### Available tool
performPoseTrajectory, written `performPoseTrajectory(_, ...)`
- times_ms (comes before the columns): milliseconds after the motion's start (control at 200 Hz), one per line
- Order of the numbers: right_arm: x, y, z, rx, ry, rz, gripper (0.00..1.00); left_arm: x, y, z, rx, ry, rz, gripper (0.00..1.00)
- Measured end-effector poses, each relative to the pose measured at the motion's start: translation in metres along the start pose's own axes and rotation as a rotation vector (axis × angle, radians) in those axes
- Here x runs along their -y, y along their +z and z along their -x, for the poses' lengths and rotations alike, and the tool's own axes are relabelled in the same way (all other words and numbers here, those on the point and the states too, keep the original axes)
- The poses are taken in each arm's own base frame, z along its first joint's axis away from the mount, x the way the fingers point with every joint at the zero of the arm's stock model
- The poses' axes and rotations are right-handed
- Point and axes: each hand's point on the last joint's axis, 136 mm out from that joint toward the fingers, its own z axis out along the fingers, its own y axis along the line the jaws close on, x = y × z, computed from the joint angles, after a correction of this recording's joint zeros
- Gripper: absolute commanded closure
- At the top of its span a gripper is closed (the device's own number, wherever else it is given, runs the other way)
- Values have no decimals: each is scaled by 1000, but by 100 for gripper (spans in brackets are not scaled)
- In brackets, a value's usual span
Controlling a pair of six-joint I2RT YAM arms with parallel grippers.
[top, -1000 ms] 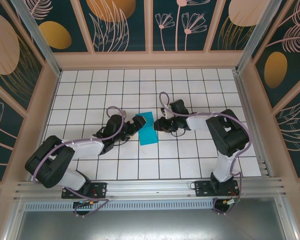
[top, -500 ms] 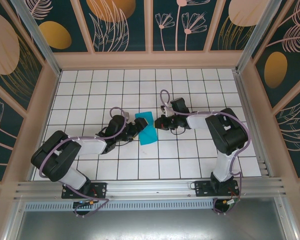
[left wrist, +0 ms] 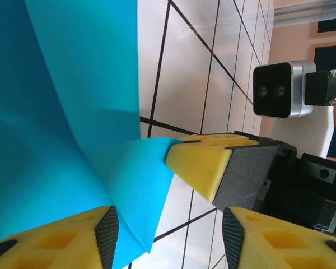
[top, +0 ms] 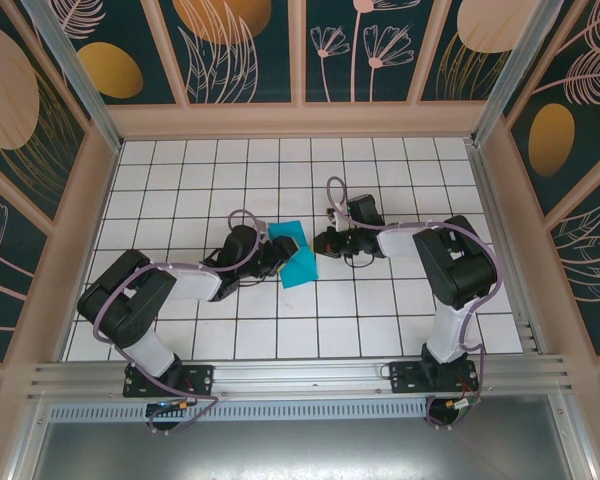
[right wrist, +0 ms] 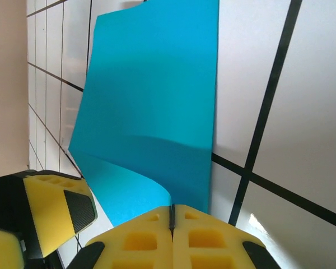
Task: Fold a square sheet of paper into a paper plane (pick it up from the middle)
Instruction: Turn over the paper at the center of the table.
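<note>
The square sheet of paper (top: 300,266) is teal, folded, and lies mid-table between both arms, with one flap lifted. My right gripper (top: 318,243) is shut on that flap's edge. In the right wrist view the paper (right wrist: 157,101) curls up into the closed seam of the right gripper (right wrist: 172,212). My left gripper (top: 277,250) is at the sheet's left side. In the left wrist view the left gripper (left wrist: 168,231) is open, and a corner of the paper (left wrist: 61,112) hangs between its jaws beside the left pad. The right gripper's yellow fingertip (left wrist: 199,165) touches the flap's edge away from that corner.
The white grid-tiled floor (top: 380,310) stretches all around the arms. Wooden-framed patterned walls (top: 500,180) close in the left, back and right. An aluminium rail (top: 300,378) carrying both arm bases runs along the near edge. The left gripper's finger (right wrist: 53,208) sits close beside the right jaws.
The left arm has slid right onto the sheet's edge while its jaws narrowed. The right gripper has shut on the paper's flap and raised it slightly.
</note>
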Motion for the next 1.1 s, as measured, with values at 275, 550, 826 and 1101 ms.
performPoseTrajectory(275, 1, 0, 1, 2, 1, -1, 95, -8, 8, 0, -8, 14, 25, 48)
performPoseTrajectory(550, 2, -1, 1, 6, 3, -7, 96, -14, 8, 0, -7, 19, 47, 45)
performPoseTrajectory(826, 2, -1, 2, 7, 10, -9, 95, -16, 3, 1, 10, 23, 55, 52)
performPoseTrajectory(1101, 1, -2, 2, 8, 33, -9, 82, -18, 18, 4, 3, 41, 56, 66)
